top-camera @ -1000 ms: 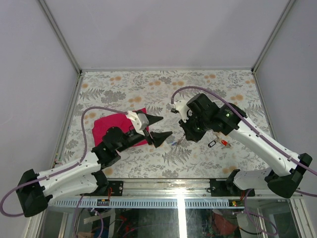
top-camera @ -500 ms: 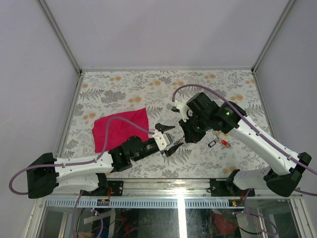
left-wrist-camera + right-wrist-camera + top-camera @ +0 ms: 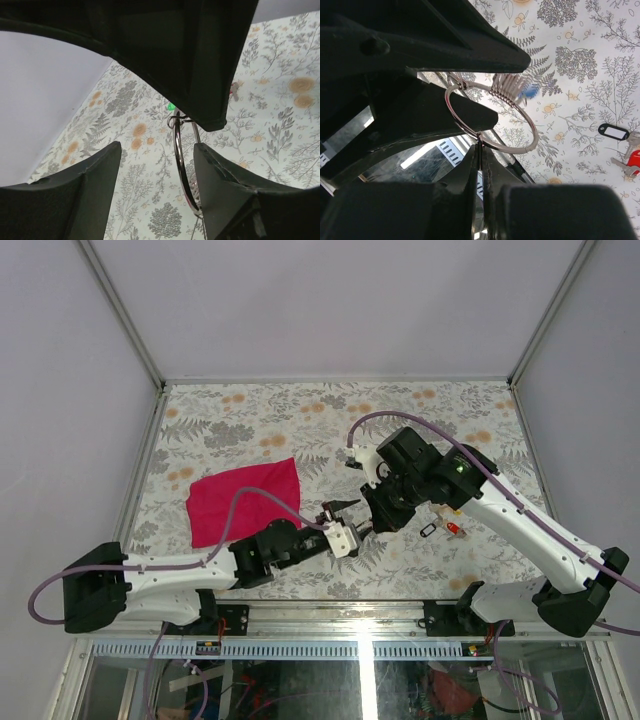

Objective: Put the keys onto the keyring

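Nearest me, at the lower centre of the overhead view, my left gripper [image 3: 356, 519] reaches in from the lower left with its two black fingers [image 3: 90, 195] spread apart. On its wrist feed those fingers fill the bottom corners. The thin silvery wire keyring [image 3: 177, 165] stands edge-on in the gap between them, and I cannot tell whether either finger touches the wire.

Just beyond, the right gripper [image 3: 479, 150] comes in from the right. On its own feed I see its fingers pressed together at bottom centre, clamped on the lower edge of the keyring and holding it up off the table. A tight coil of smaller wire loops [image 3: 505, 93] sits on the ring's upper side. A blurred blue bit [image 3: 531, 91] shows just beside the coil; I cannot tell whether it hangs there or lies on the table beneath. On the left wrist feed a small green spot [image 3: 171, 106] shows at the top of the ring.

Further off, at the right edge of the right wrist feed, a black plastic tag with a white label [image 3: 615, 132] lies on the table. A red-headed metal key [image 3: 632, 159] lies just beside it, and both are apart from the ring.

Left of centre in the overhead view, a magenta cloth [image 3: 245, 498] lies flat, well apart from both grippers. The floral-patterned table cover [image 3: 300, 420] runs on to the back wall.
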Tool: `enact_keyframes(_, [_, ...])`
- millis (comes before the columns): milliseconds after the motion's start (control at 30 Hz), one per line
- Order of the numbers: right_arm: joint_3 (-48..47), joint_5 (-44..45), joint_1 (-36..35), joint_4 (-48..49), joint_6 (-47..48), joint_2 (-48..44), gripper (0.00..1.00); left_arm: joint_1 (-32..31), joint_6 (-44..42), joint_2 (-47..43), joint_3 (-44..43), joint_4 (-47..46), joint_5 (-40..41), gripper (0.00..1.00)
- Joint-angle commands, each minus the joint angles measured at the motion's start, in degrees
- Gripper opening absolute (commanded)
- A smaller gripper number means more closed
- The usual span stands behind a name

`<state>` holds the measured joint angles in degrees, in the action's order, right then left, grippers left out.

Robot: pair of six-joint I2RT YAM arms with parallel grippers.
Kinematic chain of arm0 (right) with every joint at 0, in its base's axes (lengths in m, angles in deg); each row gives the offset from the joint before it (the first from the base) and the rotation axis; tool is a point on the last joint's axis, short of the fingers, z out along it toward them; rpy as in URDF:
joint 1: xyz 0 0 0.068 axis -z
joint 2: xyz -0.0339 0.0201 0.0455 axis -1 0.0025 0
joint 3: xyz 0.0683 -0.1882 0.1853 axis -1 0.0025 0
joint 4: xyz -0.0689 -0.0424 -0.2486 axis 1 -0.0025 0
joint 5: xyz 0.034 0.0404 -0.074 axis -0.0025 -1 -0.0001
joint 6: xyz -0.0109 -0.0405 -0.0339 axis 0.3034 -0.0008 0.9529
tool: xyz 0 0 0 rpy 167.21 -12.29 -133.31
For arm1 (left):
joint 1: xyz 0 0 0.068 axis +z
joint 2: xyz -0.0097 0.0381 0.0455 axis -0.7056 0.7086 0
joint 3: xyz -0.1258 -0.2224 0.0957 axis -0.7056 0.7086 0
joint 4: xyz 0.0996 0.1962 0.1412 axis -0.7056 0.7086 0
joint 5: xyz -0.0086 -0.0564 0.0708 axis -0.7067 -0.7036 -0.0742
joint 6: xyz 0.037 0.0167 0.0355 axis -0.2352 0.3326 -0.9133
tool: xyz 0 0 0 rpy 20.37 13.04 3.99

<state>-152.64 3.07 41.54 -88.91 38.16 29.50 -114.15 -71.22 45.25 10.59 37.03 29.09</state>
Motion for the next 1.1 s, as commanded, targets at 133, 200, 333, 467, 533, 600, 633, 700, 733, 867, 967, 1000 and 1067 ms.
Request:
enact_keyframes(133, [-2.0,-4.1,0.2,-1.1,-0.7,0.5,0.00,-1.0,-11.1,1.5,-2.8,-5.8,1.8,0.57])
enact_keyframes(200, [-1.9,-4.1,0.2,-1.2,-0.5,0.6,0.00,-1.3,-12.2,1.7,-3.0,-5.8,1.5,0.56])
enact_keyframes(333, [-1.5,-3.9,0.2,-1.4,-0.3,0.9,0.00,-2.0,-13.6,1.8,-3.3,-5.9,0.2,0.54])
enact_keyframes(467, [-1.3,-3.5,0.2,-1.3,-0.3,0.9,0.00,-3.1,-15.3,1.3,-3.2,-5.2,-1.3,0.51])
enact_keyframes(533, [-1.3,-3.3,0.2,-1.3,-0.3,0.8,0.00,-3.6,-15.9,0.9,-3.1,-4.5,-2.1,0.50])
enact_keyframes(600, [-1.2,-3.3,0.2,-1.3,-0.3,0.7,0.00,-4.0,-16.6,0.7,-3.1,-4.0,-2.2,0.48])
enact_keyframes(633, [-1.0,-3.3,0.2,-1.3,-0.3,0.7,0.00,-4.1,-16.9,0.6,-3.0,-3.8,-2.2,0.46])
enact_keyframes(700, [-0.6,-3.3,0.2,-1.4,-0.3,0.7,0.00,-4.4,-17.5,0.6,-3.2,-3.2,-2.1,0.41])
enact_keyframes(733, [-0.5,-3.4,0.2,-1.3,-0.2,0.6,0.00,-4.6,-17.7,0.6,-3.4,-2.8,-2.1,0.38])
enact_keyframes(867, [-0.2,-3.7,0.2,-1.0,-0.2,0.5,0.00,-4.9,-18.7,0.7,-3.9,-1.8,-2.3,0.29])
enact_keyframes(967, [0.2,-3.9,0.2,-1.0,-0.2,0.4,0.00,-5.0,-19.3,0.7,-4.1,-1.7,-2.5,0.24])
enact_keyframes(1000, [0.3,-4.0,0.2,-0.9,-0.2,0.4,0.00,-5.1,-19.6,0.7,-4.2,-1.6,-2.6,0.23])
enact_keyframes(1067, [0.7,-4.2,0.2,-0.9,-0.1,0.4,0.00,-5.3,-20.0,0.6,-4.5,-1.1,-2.6,0.19])
